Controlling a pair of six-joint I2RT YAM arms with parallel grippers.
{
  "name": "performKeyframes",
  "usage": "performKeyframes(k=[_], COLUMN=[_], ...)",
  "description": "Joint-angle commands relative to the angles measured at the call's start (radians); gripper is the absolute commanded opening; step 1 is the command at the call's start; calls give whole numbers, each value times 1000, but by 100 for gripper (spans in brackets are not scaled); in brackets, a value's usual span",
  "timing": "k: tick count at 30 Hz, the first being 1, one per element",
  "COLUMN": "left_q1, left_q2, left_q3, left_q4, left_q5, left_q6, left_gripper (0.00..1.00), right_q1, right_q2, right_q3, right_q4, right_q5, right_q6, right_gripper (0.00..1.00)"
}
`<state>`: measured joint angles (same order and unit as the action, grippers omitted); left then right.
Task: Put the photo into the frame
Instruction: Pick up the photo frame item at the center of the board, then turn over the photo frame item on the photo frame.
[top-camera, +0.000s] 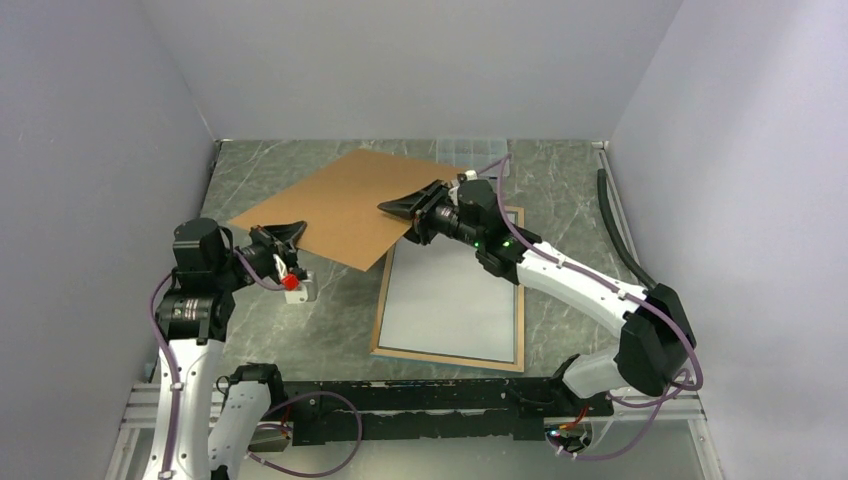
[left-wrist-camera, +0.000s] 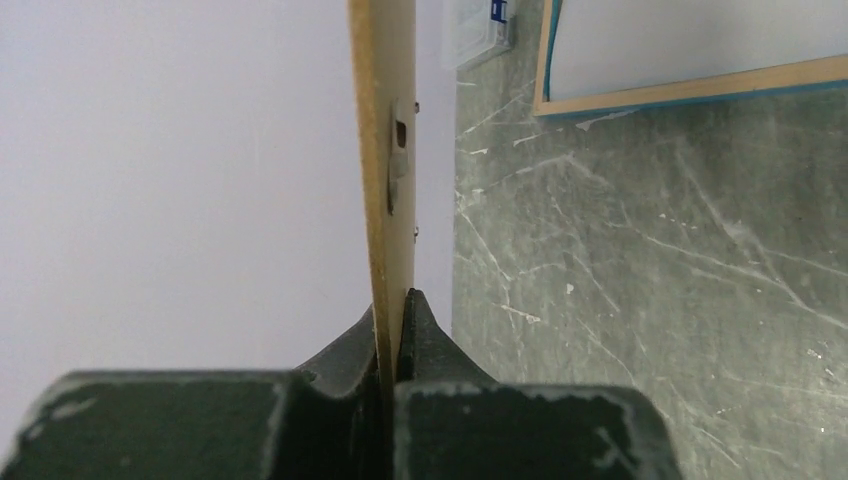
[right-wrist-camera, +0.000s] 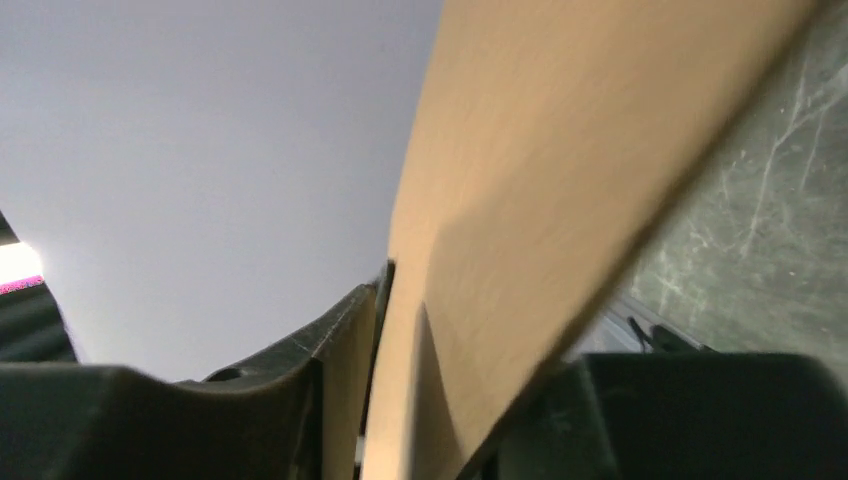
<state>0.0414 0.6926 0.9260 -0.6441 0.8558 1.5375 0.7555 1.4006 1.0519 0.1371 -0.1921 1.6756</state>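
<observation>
The photo (top-camera: 450, 300) lies white side up inside the frame (left-wrist-camera: 700, 85), flat on the table (top-camera: 300, 330) toward its near edge, right of centre, below and apart from both grippers. The left gripper (top-camera: 285, 236) has its jaws pinched tight on the near edge of a brown backing board (top-camera: 340, 205), which is tilted above the table. The right gripper (top-camera: 412, 205) straddles the board's right edge; whether its 2 jaws press the board cannot be told.

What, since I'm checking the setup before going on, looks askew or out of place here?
The brown backing board hangs tilted in the air beside the frame; the left gripper pinches one edge, the right gripper sits at another. Nothing looks spilled or damaged.
</observation>
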Motion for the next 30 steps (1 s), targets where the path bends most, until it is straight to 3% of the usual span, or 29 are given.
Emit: performKeyframes(k=[1, 2, 6, 10, 13, 14, 17, 22, 25, 30], left_q1=[-2, -3, -3, -2, -2, -2, -2, -2, -2, -2], left_q2=[-41, -49, -54, -48, -45, -44, -33, -7, 10, 44], left_q3=[-51, -65, -59, -19, 24, 38, 86, 184, 237, 300], left_q4=[157, 181, 194, 126, 54, 34, -46, -212, -286, -398], left_q5=[30, 30, 55, 75, 98, 106, 138, 192, 211, 226], left_q6=[-4, -6, -19, -16, -24, -27, -18, 11, 21, 80], left_gripper=[3, 3, 3, 3, 3, 3, 3, 3, 3, 3], right_q1=[14, 6, -30, -97, -98, -96, -96, -89, -60, 83], right_q2=[-24, -17, -38, -114, -190, -221, -347, -480, -449, -378], right_q3=[-1, 26, 114, 216, 320, 333, 296, 183, 232, 302], right_q4=[151, 97, -207, -485, -714, -760, -773, -693, -742, -783], right_q5=[-156, -212, -326, -418, -377, -359, -261, -263, -239, -69], right_q6=[-162, -220, -544, -908, -1280, -1433, -1696, -1991, -2110, -2246], right_gripper=[49, 63, 99, 100, 100, 100, 100, 100, 98, 92])
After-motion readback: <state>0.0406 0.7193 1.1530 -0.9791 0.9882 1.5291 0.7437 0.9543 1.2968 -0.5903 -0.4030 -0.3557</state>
